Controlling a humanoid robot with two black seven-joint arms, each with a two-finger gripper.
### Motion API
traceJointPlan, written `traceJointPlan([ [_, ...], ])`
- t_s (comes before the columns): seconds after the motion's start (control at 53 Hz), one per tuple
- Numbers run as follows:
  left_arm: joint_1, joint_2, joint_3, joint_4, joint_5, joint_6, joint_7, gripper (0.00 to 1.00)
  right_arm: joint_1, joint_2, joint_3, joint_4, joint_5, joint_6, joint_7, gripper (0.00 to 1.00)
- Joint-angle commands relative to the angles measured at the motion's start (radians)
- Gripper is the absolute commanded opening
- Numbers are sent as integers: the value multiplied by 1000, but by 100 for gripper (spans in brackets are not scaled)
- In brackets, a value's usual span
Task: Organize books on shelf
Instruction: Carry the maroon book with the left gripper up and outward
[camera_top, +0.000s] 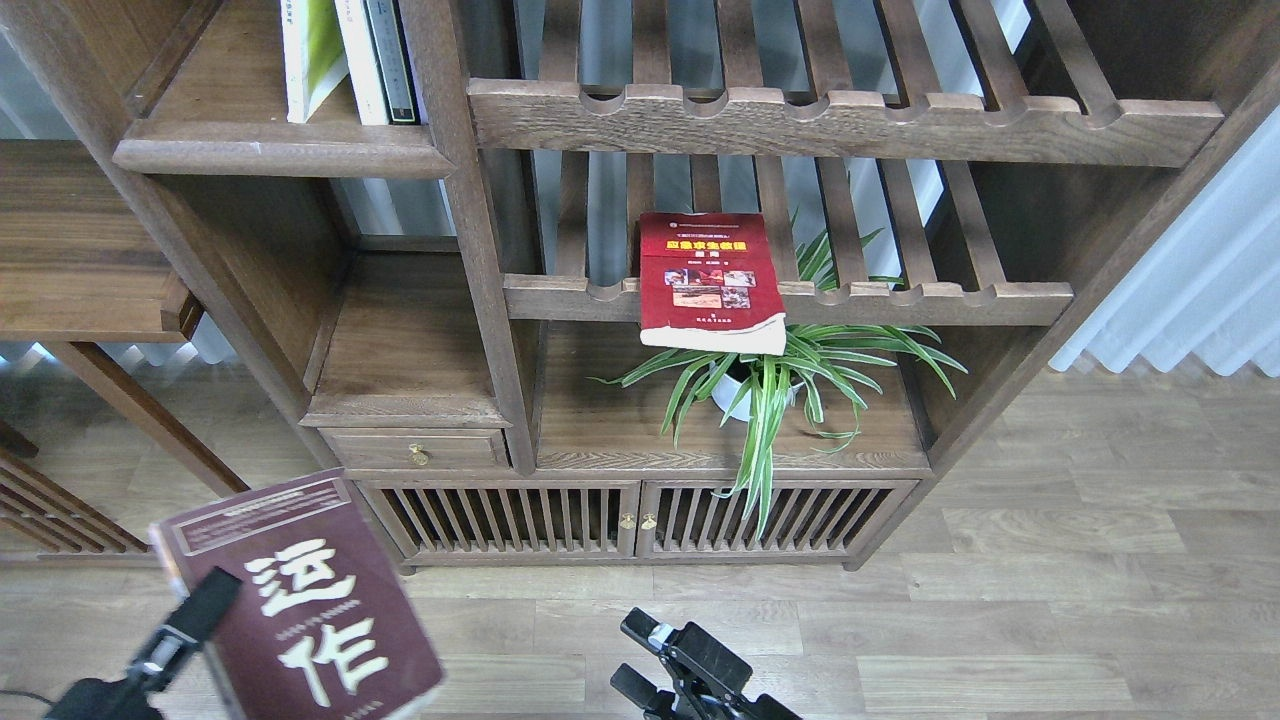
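Observation:
The dark maroon book (310, 600) with big white characters is low at the left, held tilted above the floor. My left gripper (205, 602) is shut on its left edge; only the upper finger shows, the other is hidden under the cover. Lying flat on the lower slatted rack is the red book (710, 275), its front end hanging over the rail. The yellow-green book (305, 55) stands upright on the shelf (280, 155) at the top left. My right gripper (634, 655) is open and empty at the bottom centre, well right of the maroon book.
Two thin volumes (380, 60) stand beside the yellow-green book. A potted spider plant (770, 385) sits under the red book. A small drawer (415, 450) and slatted cabinet doors (640, 520) are below. A low side table (80, 250) stands at the left.

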Motion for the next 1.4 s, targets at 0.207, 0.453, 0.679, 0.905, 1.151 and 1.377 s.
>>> traceJointPlan([
  [0.207,-19,22,-193,0,-5,0,-2,5,7,30,-3,-28,-48,0,0,97],
  [0.453,-176,89,-194,0,-6,0,5,5,7,27,2,-28,-51,0,0,97],
  [0.679,-359,183,-194,0,-11,0,5,5,0,21,18,-28,-50,0,0,97],
  [0.905,-554,332,-182,2,-74,0,7,5,-3,27,23,-28,-50,0,0,97],
  [1.151,-756,384,-73,7,-69,0,33,6,11,25,22,-32,-50,0,0,97],
  [1.377,-825,386,-56,7,-51,0,90,6,25,25,23,-30,-50,0,0,97],
])
